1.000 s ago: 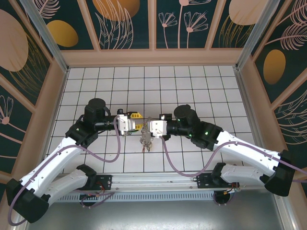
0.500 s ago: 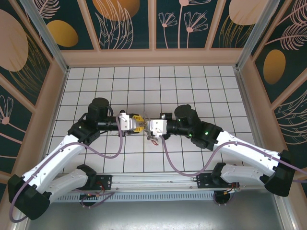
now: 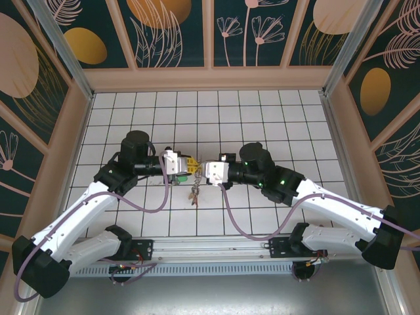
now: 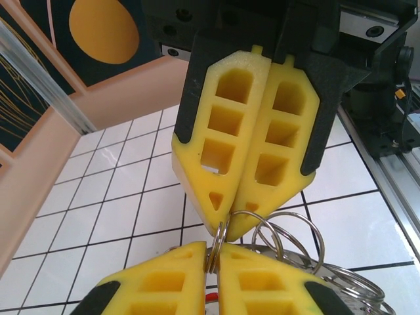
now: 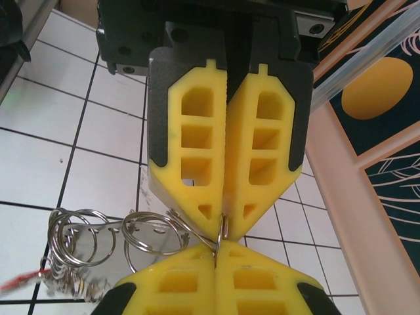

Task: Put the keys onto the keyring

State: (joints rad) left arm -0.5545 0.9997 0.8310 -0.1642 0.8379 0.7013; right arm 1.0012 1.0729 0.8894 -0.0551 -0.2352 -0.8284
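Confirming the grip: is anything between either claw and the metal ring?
Nothing visible does. The left claw and right claw meet tip to tip, both pinching the same metal ring; other rings cluster beside it.
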